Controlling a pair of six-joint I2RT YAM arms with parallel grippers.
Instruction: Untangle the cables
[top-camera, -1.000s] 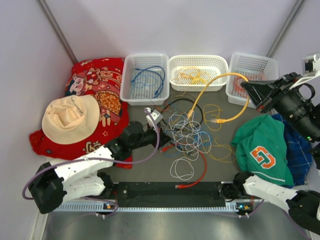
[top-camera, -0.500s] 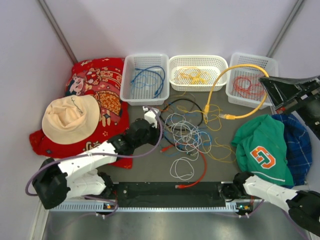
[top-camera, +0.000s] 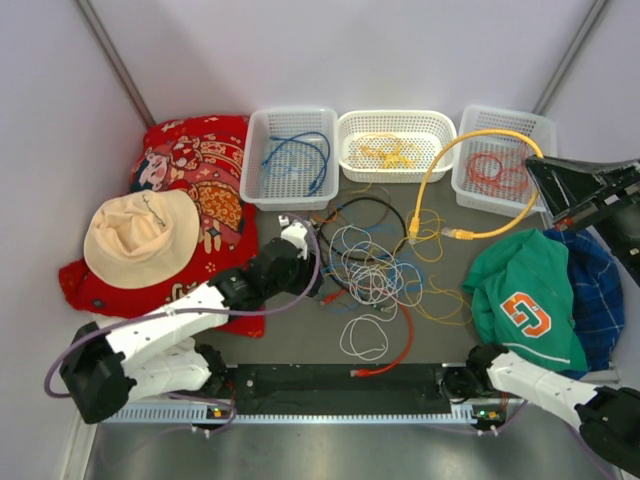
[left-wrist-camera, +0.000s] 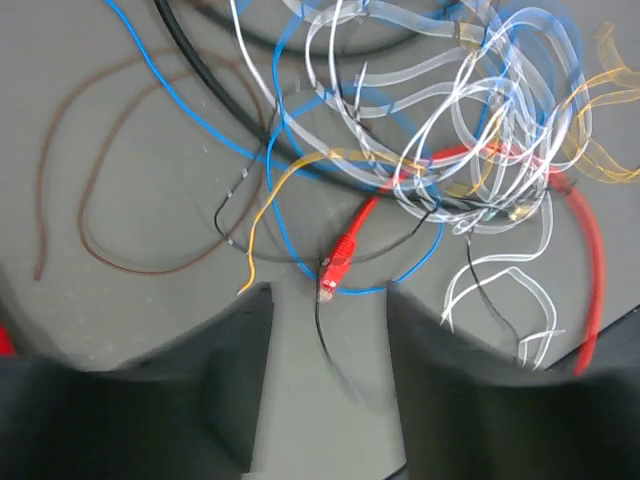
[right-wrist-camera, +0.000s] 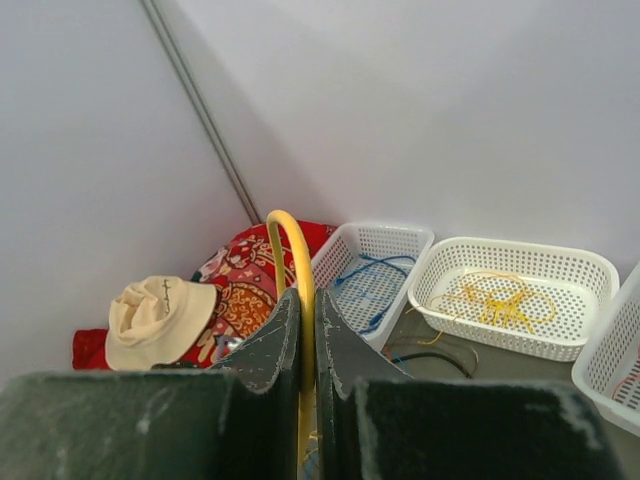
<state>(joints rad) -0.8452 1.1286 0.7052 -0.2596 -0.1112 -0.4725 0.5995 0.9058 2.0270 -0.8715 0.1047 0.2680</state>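
Cables (top-camera: 375, 270): one tangle on the grey table (top-camera: 300, 345), just nearward of the middle basket (top-camera: 395, 118). It is made of thin loops, chiefly white and blue. A black cable (top-camera: 365, 203) curves along the side closest to the middle basket, and a red cable (top-camera: 403, 340) lies on the side farthest from it. The strands overlap closely, and I cannot trace single runs.

My left pincer (left-wrist-camera: 325, 300): spread and holding nothing. It hovers low at the tangle's edge, left and nearward of the middle basket. Its wrist view shows the red plug (left-wrist-camera: 338, 265) on the table between the fingers, crossed there by a blue loop and a thin black strand.

My right pincer (right-wrist-camera: 308, 300): pressed together on a thick yellow cable (top-camera: 480, 132), raised to the right of the middle basket. The cable arches over and comes down nearward of that basket's right corner. Whether its plug (top-camera: 455, 234) touches the table, I cannot tell.

Sorted stock: the middle basket holds thin yellow cables (top-camera: 385, 152). The basket to its left (top-camera: 255, 160) holds a blue cable (top-camera: 300, 160). The basket to its right (top-camera: 505, 115) holds red-orange cables (top-camera: 495, 170).
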